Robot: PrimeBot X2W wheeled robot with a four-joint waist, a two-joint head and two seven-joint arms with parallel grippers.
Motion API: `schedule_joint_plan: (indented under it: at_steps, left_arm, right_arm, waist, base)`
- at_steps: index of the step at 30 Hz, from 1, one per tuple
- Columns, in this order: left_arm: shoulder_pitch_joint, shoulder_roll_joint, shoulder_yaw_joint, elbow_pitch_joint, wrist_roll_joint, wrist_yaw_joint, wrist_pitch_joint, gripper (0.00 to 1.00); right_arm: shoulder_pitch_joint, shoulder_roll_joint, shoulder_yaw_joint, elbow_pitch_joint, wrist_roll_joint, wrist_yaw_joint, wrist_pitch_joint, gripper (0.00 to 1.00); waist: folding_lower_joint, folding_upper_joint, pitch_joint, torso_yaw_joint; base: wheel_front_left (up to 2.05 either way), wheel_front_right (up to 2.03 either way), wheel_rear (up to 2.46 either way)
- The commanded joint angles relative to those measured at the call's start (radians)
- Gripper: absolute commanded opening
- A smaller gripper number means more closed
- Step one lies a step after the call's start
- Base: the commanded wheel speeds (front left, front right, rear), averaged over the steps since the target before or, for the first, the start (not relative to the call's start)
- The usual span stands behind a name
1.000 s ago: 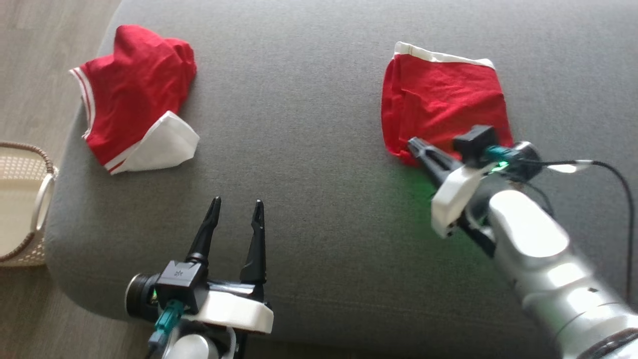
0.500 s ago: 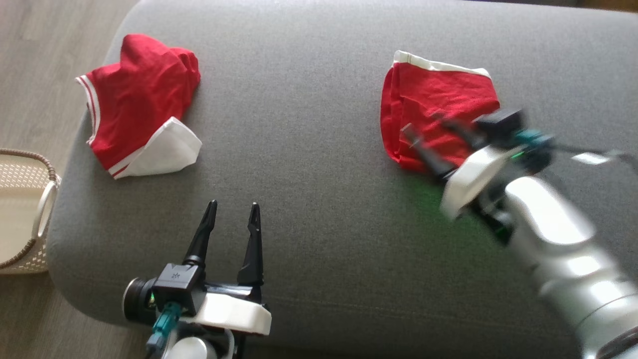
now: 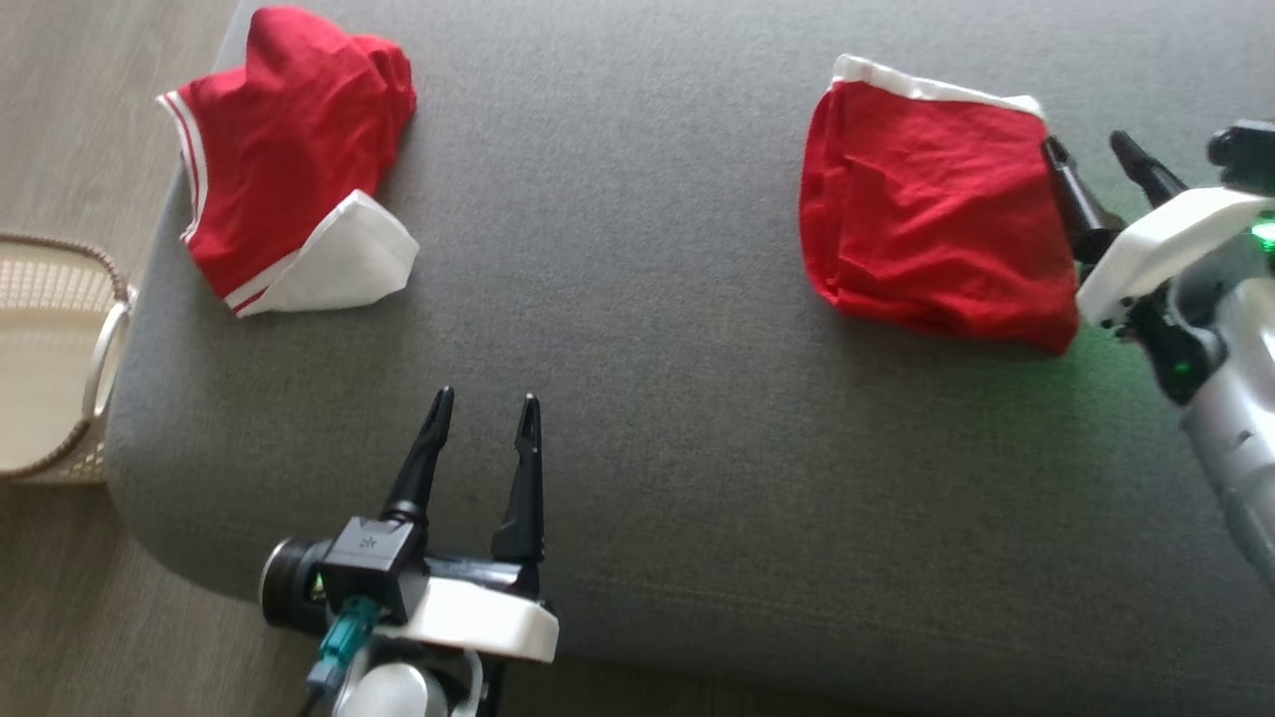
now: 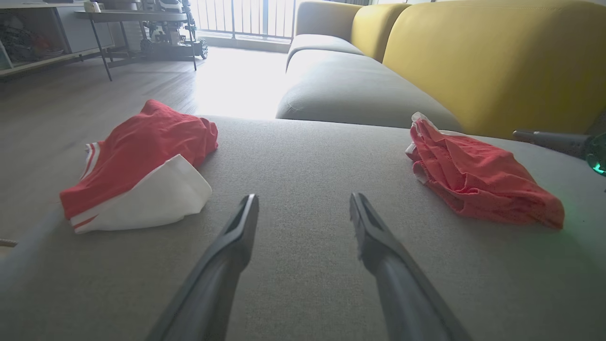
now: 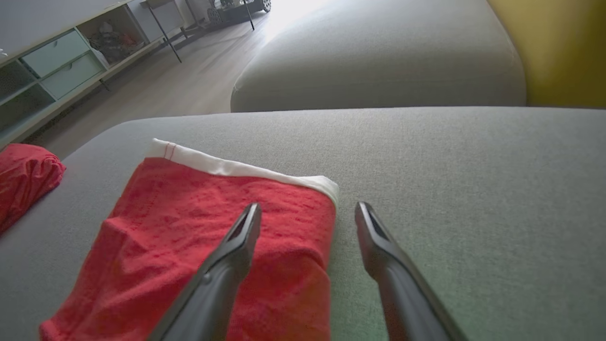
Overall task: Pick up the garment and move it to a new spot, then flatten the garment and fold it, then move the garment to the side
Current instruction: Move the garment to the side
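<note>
Over on the right of the grey cushion (image 3: 637, 299) the folded red garment (image 3: 931, 219) lies flat, white band at its far edge. The right gripper (image 3: 1083, 141) stands open and empty, one finger over the garment's right edge; the left gripper (image 3: 488, 396), likewise open, hovers near the cushion's front edge

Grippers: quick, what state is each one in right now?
Left gripper: open, empty, over the grey cushion.
Right gripper: open, holding nothing, at the edge of the folded red garment.
</note>
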Motion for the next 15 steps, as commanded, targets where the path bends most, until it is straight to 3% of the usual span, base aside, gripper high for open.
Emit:
schedule_joint_plan:
  at_steps: [1, 11, 12, 13, 14, 15]
  left_arm:
    - [-0.041, -0.003, 0.026, -0.037, 0.009, 0.004, -0.005, 1.00]
    - [-0.059, -0.003, 0.018, -0.035, 0.022, 0.004, -0.005, 1.00]
    - [-0.063, -0.003, 0.017, -0.035, 0.024, 0.005, -0.005, 1.00]
    - [-0.065, -0.003, 0.016, -0.034, 0.025, 0.006, -0.005, 1.00]
    - [-0.067, -0.003, 0.016, -0.034, 0.026, 0.008, -0.005, 1.00]
    - [-0.069, -0.003, 0.015, -0.034, 0.026, 0.009, -0.005, 1.00]
  right_arm:
    - [-0.017, -0.020, 0.029, -0.027, 0.028, 0.000, 0.025, 1.00]
    - [0.045, -0.084, 0.136, -0.110, 0.188, 0.000, 0.169, 1.00]
    - [0.048, -0.088, 0.146, -0.112, 0.199, 0.000, 0.177, 0.88]
    - [0.049, -0.092, 0.158, -0.118, 0.207, 0.000, 0.183, 0.66]
    - [0.049, -0.095, 0.168, -0.122, 0.217, 0.000, 0.185, 0.33]
    - [0.049, -0.098, 0.176, -0.123, 0.227, 0.000, 0.190, 0.09]
  waist:
    - [-0.0001, 0.0000, 0.017, 0.012]
    - [-0.0001, 0.0000, 0.049, 0.020]
    - [-0.0001, 0.0000, 0.051, 0.019]
    - [-0.0001, 0.0000, 0.052, 0.018]
    - [-0.0001, 0.0000, 0.053, 0.017]
    - [-0.0001, 0.0000, 0.053, 0.016]
  base:
    - [0.00, 0.00, 0.00]
    - [0.00, 0.00, 0.00]
    - [0.00, 0.00, 0.00]
    - [0.00, 0.00, 0.00]
    - [0.00, 0.00, 0.00]
    - [0.00, 0.00, 0.00]
